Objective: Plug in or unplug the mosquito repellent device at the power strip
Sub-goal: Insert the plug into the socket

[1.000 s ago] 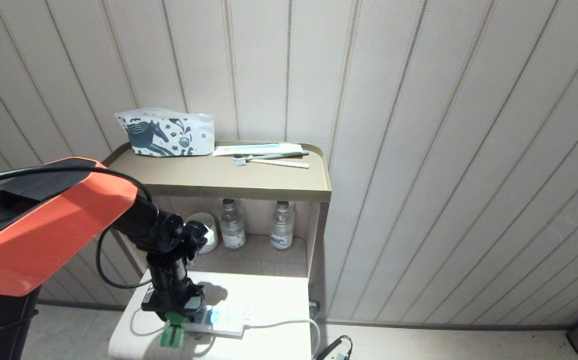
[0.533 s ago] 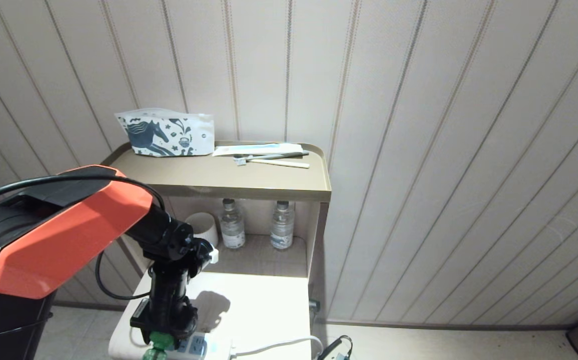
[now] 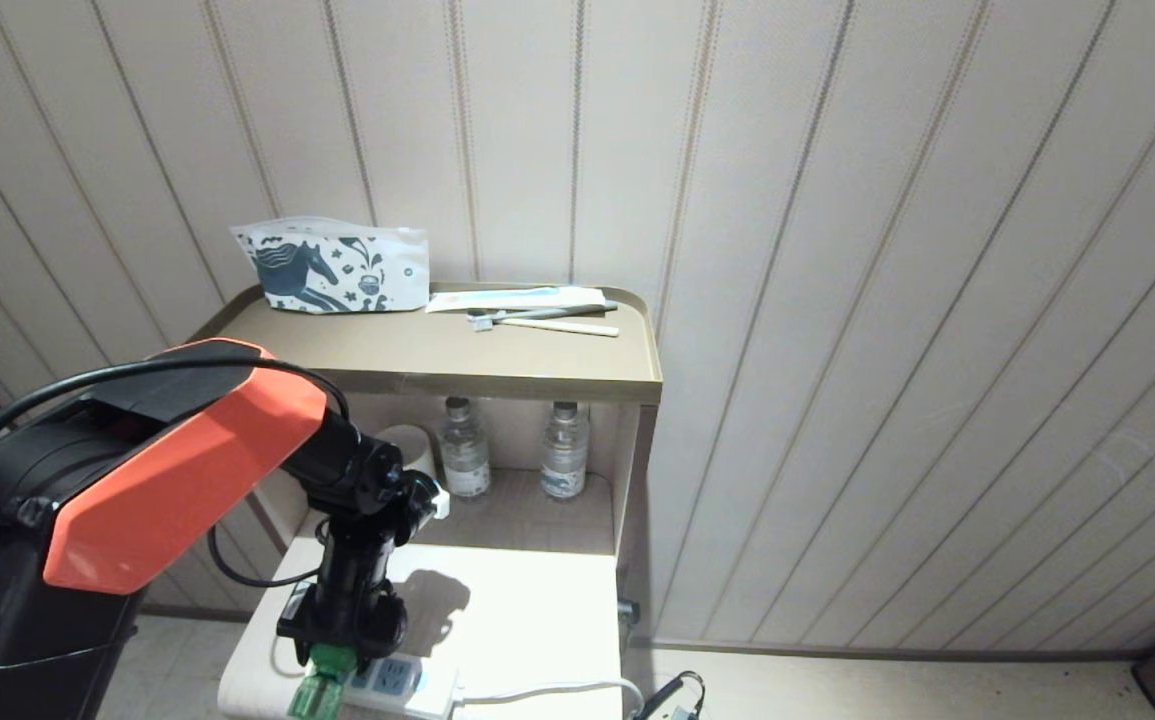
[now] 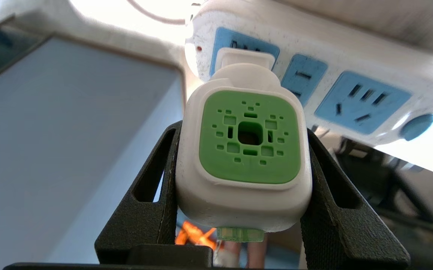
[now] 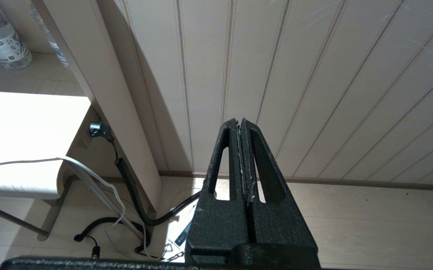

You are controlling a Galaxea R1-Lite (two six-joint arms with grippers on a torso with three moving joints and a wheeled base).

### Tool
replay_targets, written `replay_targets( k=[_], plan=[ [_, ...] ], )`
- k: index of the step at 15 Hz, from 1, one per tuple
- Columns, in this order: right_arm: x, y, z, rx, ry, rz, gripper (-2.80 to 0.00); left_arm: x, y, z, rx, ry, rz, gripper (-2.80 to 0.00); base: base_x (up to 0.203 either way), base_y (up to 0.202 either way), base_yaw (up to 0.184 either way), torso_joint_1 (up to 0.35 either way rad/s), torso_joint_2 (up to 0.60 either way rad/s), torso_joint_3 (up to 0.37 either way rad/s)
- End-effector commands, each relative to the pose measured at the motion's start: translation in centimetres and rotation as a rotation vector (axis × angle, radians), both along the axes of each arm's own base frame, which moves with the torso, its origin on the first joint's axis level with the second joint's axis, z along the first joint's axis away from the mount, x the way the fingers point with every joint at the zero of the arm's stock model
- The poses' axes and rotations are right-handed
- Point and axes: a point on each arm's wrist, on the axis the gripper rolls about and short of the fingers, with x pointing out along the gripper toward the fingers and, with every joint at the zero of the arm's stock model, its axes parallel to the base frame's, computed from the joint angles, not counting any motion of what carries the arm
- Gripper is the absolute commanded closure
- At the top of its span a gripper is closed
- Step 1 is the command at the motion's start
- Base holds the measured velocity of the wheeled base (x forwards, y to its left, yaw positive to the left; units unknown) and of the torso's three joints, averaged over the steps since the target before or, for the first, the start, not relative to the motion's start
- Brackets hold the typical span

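Gripping the white-and-green plastic mosquito repellent device (image 4: 243,150), left gripper (image 4: 240,180) has its plug at the end socket of the white oblong blue-faced power strip (image 4: 328,80); seating unconfirmed, right gripper (image 5: 241,129) shut, idle.

A: Device (image 4: 244,150)?
B: White head, green vented face, seated in the end socket, green bottle (image 3: 315,697) hanging past the stool's front edge.
A: Strip (image 4: 313,75)?
B: White bar, three blue sockets, lying flat, two free.
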Motion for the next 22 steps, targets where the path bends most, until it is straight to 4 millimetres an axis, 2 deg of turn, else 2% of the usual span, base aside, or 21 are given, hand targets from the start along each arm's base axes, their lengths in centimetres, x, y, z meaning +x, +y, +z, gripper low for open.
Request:
replay_targets(
  k=[1, 3, 10, 17, 22],
  plan=[
    [0.0, 0.0, 0.0, 0.001, 0.002, -0.001, 0.00, 1.1, -0.5, 0.5, -0.019, -0.047, 0.002, 0.00, 0.000, 0.000, 0.000, 0.000, 0.00, 0.000],
    [0.0, 0.0, 0.0, 0.001, 0.002, 0.000, 0.00, 1.5, -0.6, 0.6, -0.025, -0.059, 0.003, 0.00, 0.000, 0.000, 0.000, 0.000, 0.00, 0.000],
    [0.0, 0.0, 0.0, 0.000, 0.002, -0.001, 0.00, 1.9, 0.1, -1.1, -0.004, -0.019, 0.016, 0.00, 0.000, 0.000, 0.000, 0.000, 0.00, 0.000],
    [0.0, 0.0, 0.0, 0.000, 0.002, 0.000, 0.00, 3.1, 0.0, -1.1, -0.034, -0.103, 0.017, 0.00, 0.000, 0.000, 0.000, 0.000, 0.00, 0.000],
    [0.0, 0.0, 0.0, 0.000, 0.002, 0.000, 0.00, 3.5, 0.4, -1.3, -0.033, -0.100, 0.031, 0.00, 0.000, 0.000, 0.000, 0.000, 0.00, 0.000]
  ],
)
